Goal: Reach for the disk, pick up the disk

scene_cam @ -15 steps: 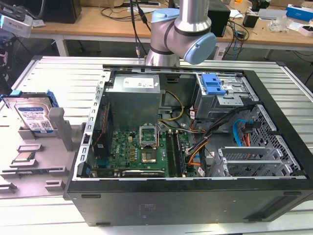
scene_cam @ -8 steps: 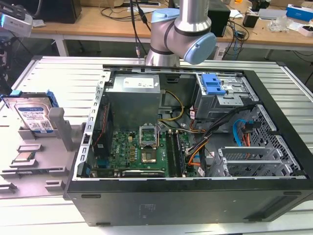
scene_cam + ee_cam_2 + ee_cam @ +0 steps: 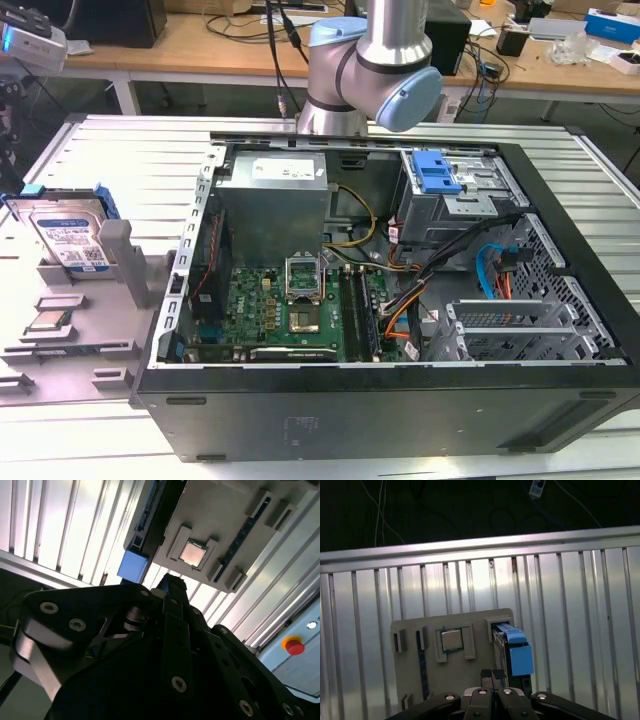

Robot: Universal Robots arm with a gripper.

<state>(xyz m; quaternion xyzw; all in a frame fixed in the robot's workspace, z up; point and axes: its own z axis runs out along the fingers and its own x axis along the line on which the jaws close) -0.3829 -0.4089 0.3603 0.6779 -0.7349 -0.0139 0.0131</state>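
Ribbed metal table (image 3: 110, 150) bears an open computer case (image 3: 400, 300) and, at the exterior view's left, a grey fixture tray (image 3: 135, 265) | disk (image 3: 68, 235) stands on edge in a tray slot, small chip (image 3: 48, 320) beside it | gripper (image 3: 491, 674) in the first wrist view hangs over the tray, jaws closed together and empty, apart from the disk
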